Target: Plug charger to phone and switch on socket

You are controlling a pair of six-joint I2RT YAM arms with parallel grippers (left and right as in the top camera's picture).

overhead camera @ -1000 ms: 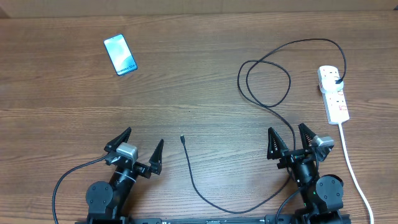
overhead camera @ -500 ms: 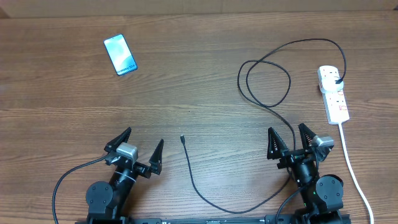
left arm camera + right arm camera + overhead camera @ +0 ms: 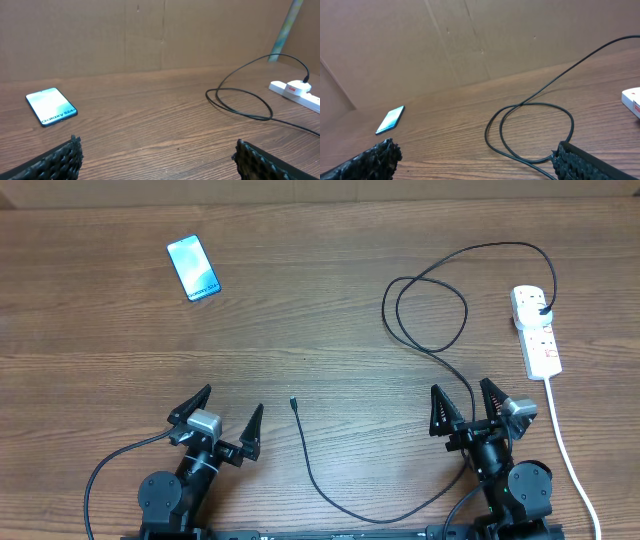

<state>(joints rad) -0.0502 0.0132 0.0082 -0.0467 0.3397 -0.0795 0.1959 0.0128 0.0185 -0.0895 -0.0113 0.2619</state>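
Overhead socket (image 3: pixel 535 330): on desk (image 3: pixel 320 310).
Charger (image 3: pixel 466 312): plugged into socket, tip loose to its left.
Phone (image 3: pixel 192 267): far left of socket.
Left end effector (image 3: pixel 232 399): apart, empty.
Right end effector (image 3: pixel 460 385): apart, empty.

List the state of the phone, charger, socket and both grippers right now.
phone: flat on the table, screen lit, nothing plugged in.
charger: plug in the socket, connector tip loose on the table.
socket: charger plugged in; switch position unreadable.
left gripper: open, empty.
right gripper: open, empty.
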